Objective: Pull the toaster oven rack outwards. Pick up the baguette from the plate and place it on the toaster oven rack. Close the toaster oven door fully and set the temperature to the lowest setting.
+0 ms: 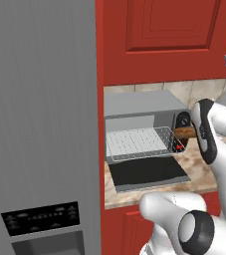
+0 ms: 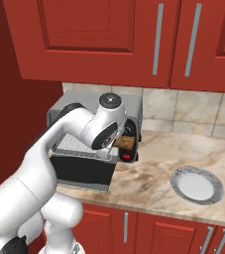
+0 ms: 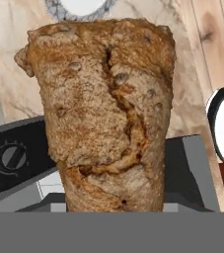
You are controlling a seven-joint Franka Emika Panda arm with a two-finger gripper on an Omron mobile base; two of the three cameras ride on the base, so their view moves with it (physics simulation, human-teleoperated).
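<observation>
The toaster oven [image 1: 144, 105] stands on the counter beside the fridge, its dark glass door [image 1: 147, 172] folded down flat. The wire rack [image 1: 137, 143] is slid out over the door. My gripper [image 1: 191, 133] is shut on the golden-brown baguette [image 1: 184, 132], holding it in the air in front of the oven's black control panel, just right of the rack's right end. In the right base view the baguette [image 2: 126, 143] pokes out beyond the wrist. Close up in the hand view, the baguette [image 3: 108, 123] hides my fingertips. The round grey plate [image 2: 197, 184] lies bare on the counter to the right.
The tall grey fridge [image 1: 40, 124] walls off the left side of the oven. Red cabinets [image 2: 134, 39] hang above the counter. A control knob [image 3: 12, 157] shows left of the bread in the hand view. Marble counter [image 2: 153, 168] stretches between the oven and the plate.
</observation>
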